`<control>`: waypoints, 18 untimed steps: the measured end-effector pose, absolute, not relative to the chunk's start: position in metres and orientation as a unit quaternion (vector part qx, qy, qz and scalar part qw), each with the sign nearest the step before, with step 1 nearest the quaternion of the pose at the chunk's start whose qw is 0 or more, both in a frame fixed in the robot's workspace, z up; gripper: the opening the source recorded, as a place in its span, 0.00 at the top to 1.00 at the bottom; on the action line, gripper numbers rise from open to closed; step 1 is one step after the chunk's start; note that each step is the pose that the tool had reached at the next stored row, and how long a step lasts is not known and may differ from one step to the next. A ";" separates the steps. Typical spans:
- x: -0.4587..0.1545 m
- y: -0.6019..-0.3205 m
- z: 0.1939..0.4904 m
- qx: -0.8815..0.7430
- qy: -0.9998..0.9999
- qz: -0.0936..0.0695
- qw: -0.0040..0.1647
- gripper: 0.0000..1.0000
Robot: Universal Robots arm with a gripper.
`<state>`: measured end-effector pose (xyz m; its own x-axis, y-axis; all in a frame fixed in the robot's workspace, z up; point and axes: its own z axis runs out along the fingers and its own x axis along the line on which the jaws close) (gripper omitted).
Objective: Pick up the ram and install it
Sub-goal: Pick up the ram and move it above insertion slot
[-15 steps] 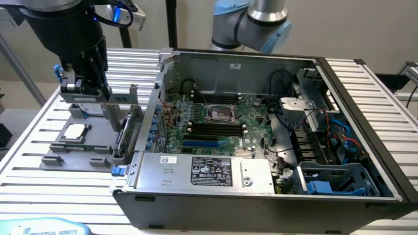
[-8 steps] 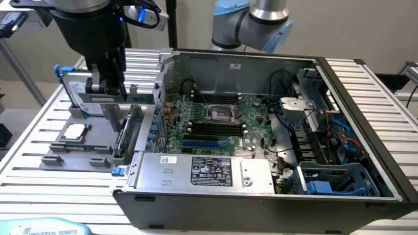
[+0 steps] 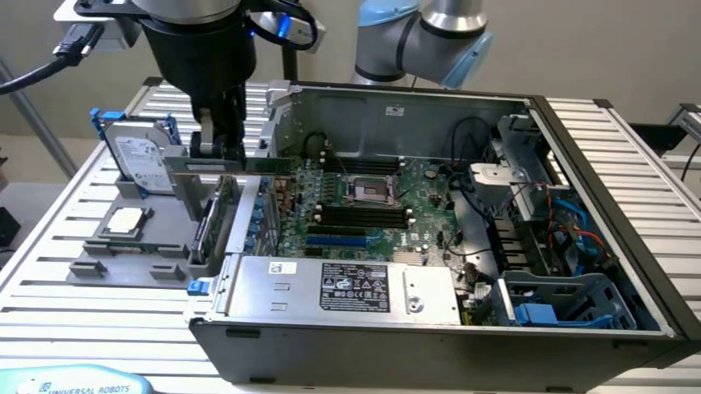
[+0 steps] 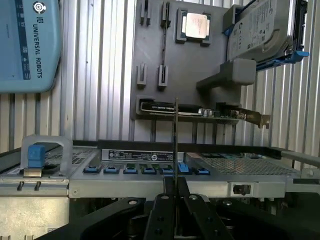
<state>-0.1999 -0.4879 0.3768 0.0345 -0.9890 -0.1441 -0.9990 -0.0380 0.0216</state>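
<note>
My gripper [image 3: 219, 154] hangs over the case's edge on the exterior view's left, shut on the ram [image 3: 268, 165], a thin green stick held level and lifted above the grey parts holder [image 3: 104, 267]. In the wrist view the ram [image 4: 175, 142] appears edge-on as a thin line rising from between the black fingers [image 4: 162, 202], and the gripper [image 4: 174, 187] is clamped on it. The motherboard's black memory slots [image 3: 353, 216] lie further toward the exterior view's right, inside the open case, apart from the ram.
The taller green expansion card [image 3: 225, 215] [image 4: 200, 111] stands in the grey holder below the gripper. A silver processor chip [image 3: 126, 218] [image 4: 195, 25] and a hard drive [image 3: 143, 154] [image 4: 257, 30] also sit there. The power supply [image 3: 340, 286] and case wall [image 3: 395, 111] border the motherboard.
</note>
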 end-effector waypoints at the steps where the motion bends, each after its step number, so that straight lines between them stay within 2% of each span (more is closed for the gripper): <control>1: -0.195 -0.488 0.377 -0.718 0.692 0.060 0.042 0.87; 18: -0.118 -0.488 0.377 -0.718 0.692 0.064 0.038 0.87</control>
<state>-0.1181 -0.4879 0.3768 0.0336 -0.9889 -0.1446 -0.9987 -0.0388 0.0332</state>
